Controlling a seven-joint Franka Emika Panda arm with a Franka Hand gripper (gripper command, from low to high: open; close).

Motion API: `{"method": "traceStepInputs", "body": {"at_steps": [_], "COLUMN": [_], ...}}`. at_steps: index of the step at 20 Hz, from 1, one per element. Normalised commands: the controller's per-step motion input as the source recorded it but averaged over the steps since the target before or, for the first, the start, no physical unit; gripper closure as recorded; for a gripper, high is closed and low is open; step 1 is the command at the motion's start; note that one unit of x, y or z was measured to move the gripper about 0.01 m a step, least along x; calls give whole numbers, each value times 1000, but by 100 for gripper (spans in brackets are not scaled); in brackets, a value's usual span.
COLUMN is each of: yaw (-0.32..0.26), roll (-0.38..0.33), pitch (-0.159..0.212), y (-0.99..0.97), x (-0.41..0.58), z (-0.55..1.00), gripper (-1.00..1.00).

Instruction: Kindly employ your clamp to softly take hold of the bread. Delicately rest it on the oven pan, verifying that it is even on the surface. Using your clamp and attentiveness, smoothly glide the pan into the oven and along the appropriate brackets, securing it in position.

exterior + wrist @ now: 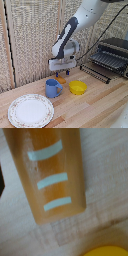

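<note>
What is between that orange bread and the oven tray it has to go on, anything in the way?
Nothing visible blocks it. The clamp hangs right over the bread. The oven pan lies toward the exterior view's right. The yellow bowl sits nearer the camera than that path, and the blue mug is off to the side.

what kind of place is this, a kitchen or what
Probably a mock kitchen set up for robot trials: a wooden table holds a toaster oven, a blue mug and a plate, against a woven screen.

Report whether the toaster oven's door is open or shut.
Open. The small dark toaster oven has its front door dropped down, and the dark wire-barred oven pan sticks out in front of it toward the exterior view's left.
</note>
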Motion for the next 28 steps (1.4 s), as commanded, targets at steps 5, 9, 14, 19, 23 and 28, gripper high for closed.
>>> {"method": "traceStepInputs", "body": {"at_steps": [5,9,14,19,23,28], "yaw": [79,49,14,14,-203,-278], "roll": [-34,-14,-23,-24,-8,-24], "pitch": [21,0,17,11,-14,-17], "y": [0,27,167,184,194,77], "x": [224,132,110,113,0,102], "z": [-150,-63,0,14,387,763], "gripper": [-100,100,100,100,100,100]}}
